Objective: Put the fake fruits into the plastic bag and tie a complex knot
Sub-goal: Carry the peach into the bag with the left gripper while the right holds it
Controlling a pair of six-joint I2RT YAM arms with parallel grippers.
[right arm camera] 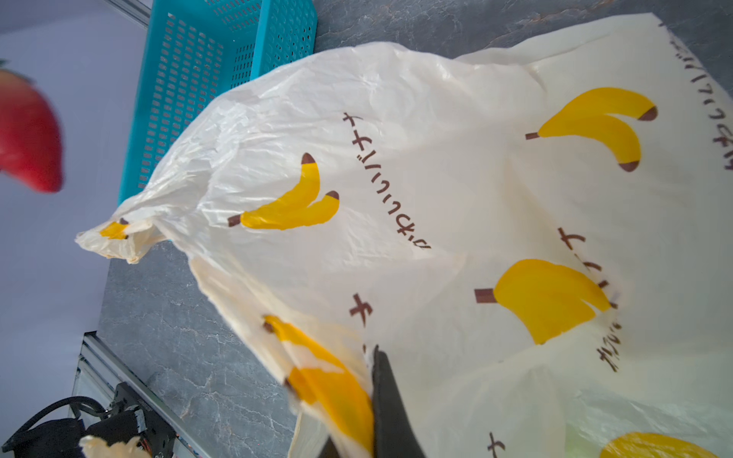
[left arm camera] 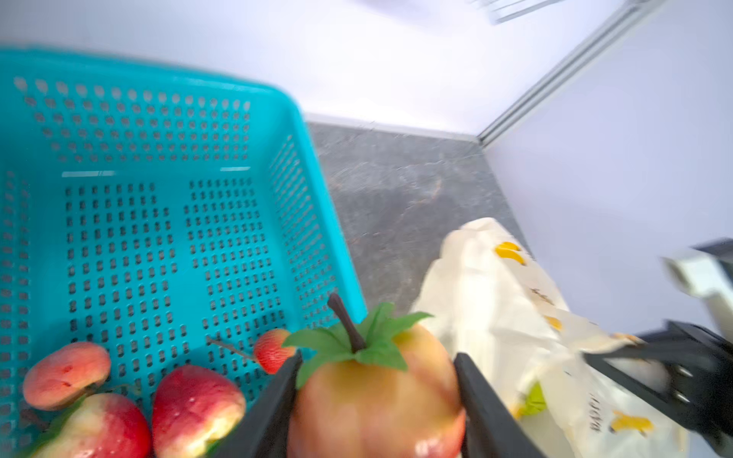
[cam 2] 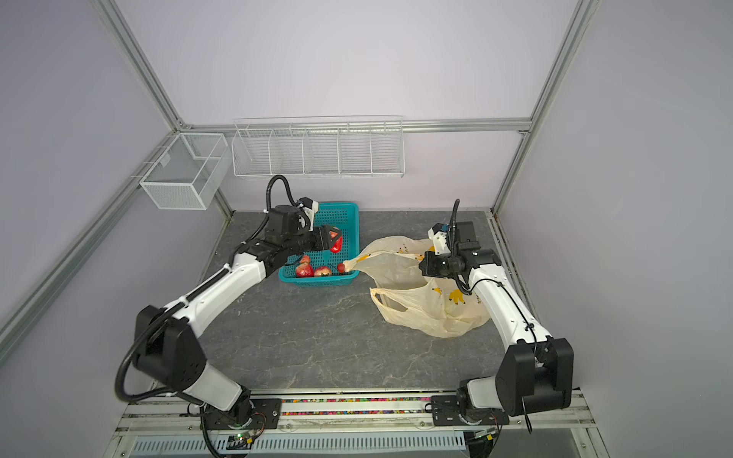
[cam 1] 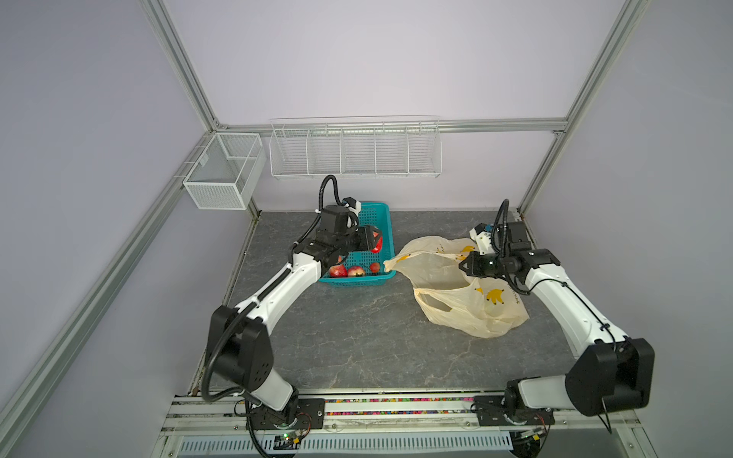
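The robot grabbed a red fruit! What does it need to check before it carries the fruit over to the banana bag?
1. Grip: the left gripper pinches the red fruit on both sides: ok.
2. Height: the red fruit hangs above the teal basket, not resting in it: ok.
3. Bag hold: the right gripper is shut on the edge of the plastic bag: ok.
4. Opening: the bag mouth gapes toward the basket in both top views: ok.
5. Room inside: a green piece shows through the bag; how much space is left: cannot tell.
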